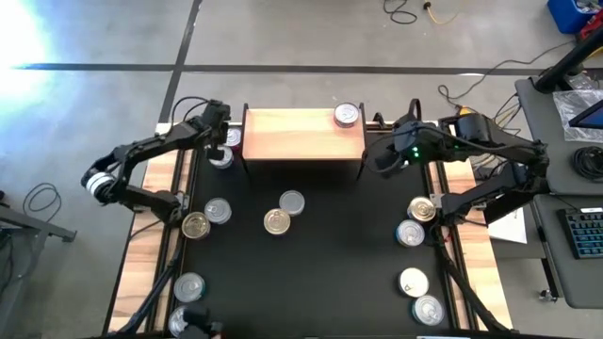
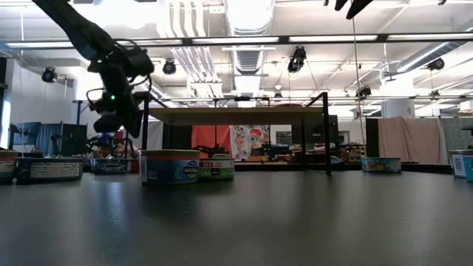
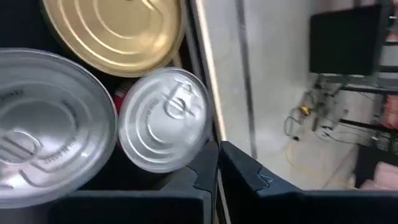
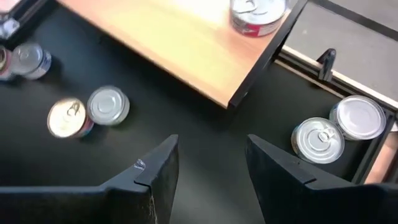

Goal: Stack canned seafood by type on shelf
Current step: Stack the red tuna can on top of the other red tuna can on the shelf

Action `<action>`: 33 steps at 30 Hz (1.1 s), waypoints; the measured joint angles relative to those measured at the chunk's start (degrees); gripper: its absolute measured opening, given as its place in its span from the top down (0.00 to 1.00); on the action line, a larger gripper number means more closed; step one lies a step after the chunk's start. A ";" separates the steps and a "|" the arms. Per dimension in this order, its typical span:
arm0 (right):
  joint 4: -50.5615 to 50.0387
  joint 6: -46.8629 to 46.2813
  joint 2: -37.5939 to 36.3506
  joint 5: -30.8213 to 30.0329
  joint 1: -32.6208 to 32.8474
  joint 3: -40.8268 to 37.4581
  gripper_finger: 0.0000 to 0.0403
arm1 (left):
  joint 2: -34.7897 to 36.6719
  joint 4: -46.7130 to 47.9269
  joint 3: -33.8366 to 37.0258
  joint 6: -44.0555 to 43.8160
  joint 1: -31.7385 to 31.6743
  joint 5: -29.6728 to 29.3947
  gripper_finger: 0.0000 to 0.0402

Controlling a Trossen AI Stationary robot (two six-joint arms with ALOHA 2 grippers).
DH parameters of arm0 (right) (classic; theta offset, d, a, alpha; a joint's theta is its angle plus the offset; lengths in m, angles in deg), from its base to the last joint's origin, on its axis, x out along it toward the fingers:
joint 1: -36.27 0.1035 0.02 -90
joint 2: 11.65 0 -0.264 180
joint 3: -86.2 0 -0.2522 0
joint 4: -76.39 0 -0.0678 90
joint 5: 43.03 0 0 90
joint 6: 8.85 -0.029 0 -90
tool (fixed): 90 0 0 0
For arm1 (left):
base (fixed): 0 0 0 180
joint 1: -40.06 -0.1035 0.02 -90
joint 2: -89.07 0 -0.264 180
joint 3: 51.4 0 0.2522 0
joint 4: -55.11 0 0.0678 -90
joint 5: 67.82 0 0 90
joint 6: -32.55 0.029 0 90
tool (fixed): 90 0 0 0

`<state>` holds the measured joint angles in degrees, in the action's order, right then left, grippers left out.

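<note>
One small flat round tin with a silver lid and a red side label (image 1: 347,115) stands on the low light-wood shelf on thin black legs (image 1: 301,134), at its far right corner; the rest of the board is bare. The other tins are scattered on the large black mat (image 1: 330,254): a gold-lidded tin (image 1: 277,221) touching a silver-lidded one (image 1: 292,201) near the middle, a gold and silver pair (image 1: 196,225) towards the left, several more along the right edge (image 1: 411,233) and a few at the near left corner (image 1: 188,285).

The right gripper (image 4: 208,163) hangs above the mat just off the shelf's right end, its fingers parted with nothing between them. The left gripper (image 3: 216,163) sits by the shelf's left end, over a cluster of tins (image 1: 222,156); its fingers are pressed together and hold nothing, with a silver pull-tab lid (image 3: 165,118) just beside them.

These tins look stiff and dense for their size, so they should neither crush nor tip easily. Their smooth metal walls and paper labels are likely slippery, and the low profile leaves little to grasp. The sound hold is probably across the round side wall, fingers straddling the lid from above. Tins that touch a neighbour leave scant room for a finger. Stacking rim on rim calls for a level release, or a tin may slide off
</note>
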<state>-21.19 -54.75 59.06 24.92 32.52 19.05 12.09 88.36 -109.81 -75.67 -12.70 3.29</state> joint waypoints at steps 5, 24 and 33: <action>0.10 0.64 0.37 0.18 -0.60 0.00 0.56 | -2.84 -0.04 -1.66 -0.76 -0.27 0.13 0.99; 0.10 0.04 0.68 5.80 -1.55 0.02 0.56 | -10.39 13.96 -2.51 0.32 -0.93 4.64 1.00; 0.16 0.97 0.66 5.78 -1.92 0.02 0.56 | -6.51 22.27 1.32 6.82 0.61 6.43 1.00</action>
<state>-21.03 -53.78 59.72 30.70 30.59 19.07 5.58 110.63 -108.49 -68.85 -12.09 9.72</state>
